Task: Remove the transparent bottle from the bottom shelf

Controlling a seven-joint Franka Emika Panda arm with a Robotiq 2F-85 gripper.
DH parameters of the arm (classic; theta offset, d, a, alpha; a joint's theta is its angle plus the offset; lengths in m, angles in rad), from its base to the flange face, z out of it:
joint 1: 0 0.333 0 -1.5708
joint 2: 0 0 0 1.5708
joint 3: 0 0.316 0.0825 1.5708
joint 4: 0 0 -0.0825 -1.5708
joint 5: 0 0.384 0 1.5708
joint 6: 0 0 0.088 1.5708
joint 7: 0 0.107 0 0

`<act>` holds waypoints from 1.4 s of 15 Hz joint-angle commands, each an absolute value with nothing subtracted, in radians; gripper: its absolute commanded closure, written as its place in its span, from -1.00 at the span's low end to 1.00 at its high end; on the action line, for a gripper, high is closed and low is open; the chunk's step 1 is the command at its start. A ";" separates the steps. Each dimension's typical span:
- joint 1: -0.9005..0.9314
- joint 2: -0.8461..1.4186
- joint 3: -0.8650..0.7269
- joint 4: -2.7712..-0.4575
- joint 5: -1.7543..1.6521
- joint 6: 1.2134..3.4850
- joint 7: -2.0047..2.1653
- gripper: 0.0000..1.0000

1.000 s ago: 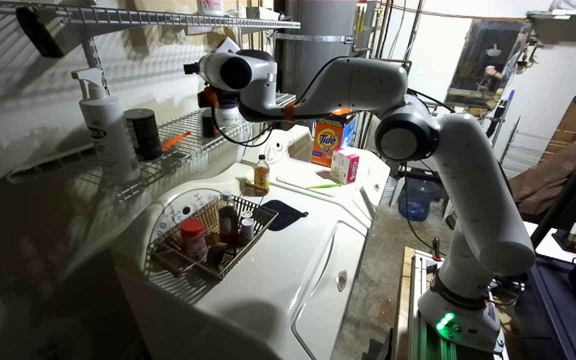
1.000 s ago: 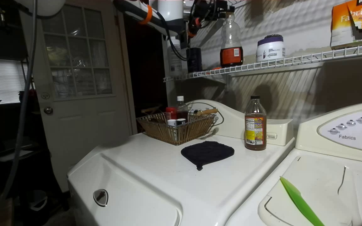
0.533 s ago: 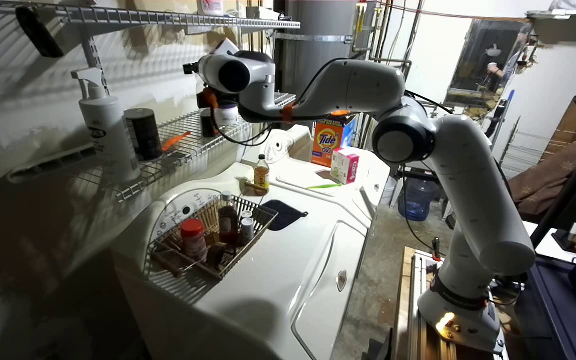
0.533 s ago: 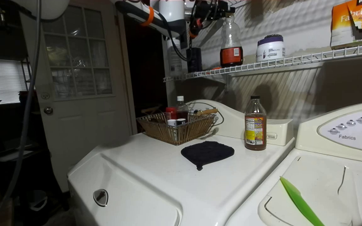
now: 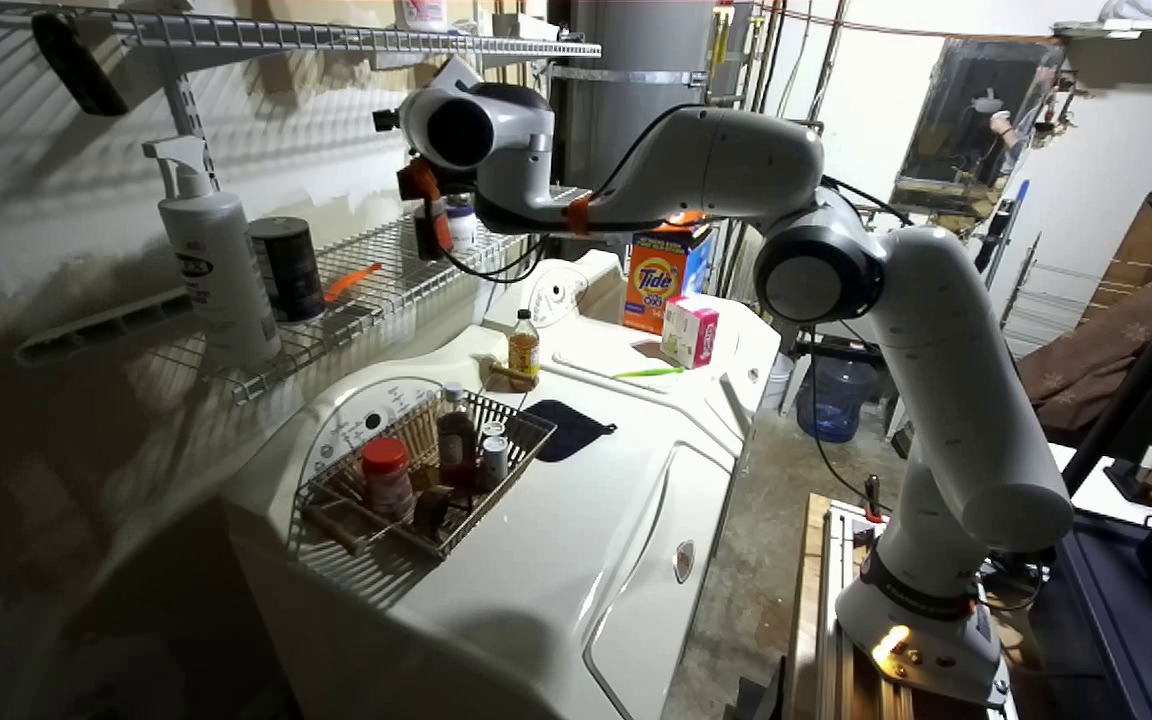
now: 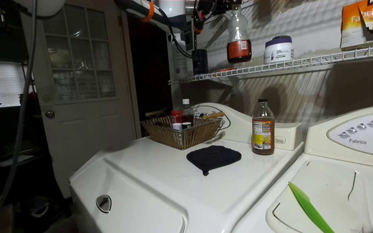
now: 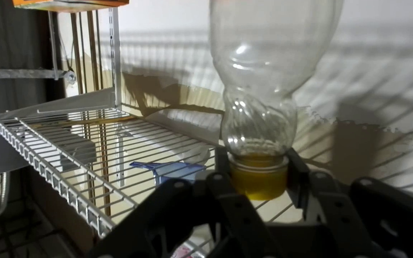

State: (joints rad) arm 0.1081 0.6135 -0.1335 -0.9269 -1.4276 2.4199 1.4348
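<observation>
pincer (image 7: 259, 164) gripping transparent bottle (image 6: 238, 35), above bottom shelf (image 6: 303, 61), between purple-lidded jar (image 6: 278, 51) and dark can (image 6: 200, 62)

three clear bottles (image 6: 238, 34), one blue jug (image 5: 836, 412), one basket (image 6: 173, 139), two wire wall shelves (image 6: 316, 60)

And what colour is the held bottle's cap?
The cap is yellow, clearest in the wrist view.

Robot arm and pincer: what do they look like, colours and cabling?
The arm is white and rounded, with black joint rings, orange bands and looping black cables. Its pincer is black, with jointed links and pale round bolt heads.
</observation>
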 commanded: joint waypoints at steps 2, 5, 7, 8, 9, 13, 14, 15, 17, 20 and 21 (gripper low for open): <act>0.097 0.476 -0.089 -1.029 -1.343 2.399 1.207 0.71; 0.040 0.390 -0.022 -1.120 -1.169 2.423 0.978 0.71; -0.013 0.346 0.011 -1.171 -1.025 2.460 0.830 0.71; -0.040 0.321 0.028 -1.199 -0.946 2.472 0.755 0.71; -0.066 0.293 0.042 -1.236 -0.866 2.488 0.681 0.71; -0.240 0.190 0.178 -1.379 -0.541 2.561 0.380 0.71; -0.290 0.181 0.215 -1.395 -0.458 2.613 0.317 0.71; -0.342 0.167 0.267 -1.423 -0.376 2.634 0.252 0.71; -0.479 0.150 0.419 -1.463 -0.211 2.638 0.100 0.71; -0.328 0.180 0.252 -1.417 -0.108 2.601 0.043 0.21; -0.355 0.176 0.283 -1.424 -0.052 2.599 -0.003 0.21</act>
State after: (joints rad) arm -0.5224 0.1892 0.4721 -1.4294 -0.1186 2.6000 0.0323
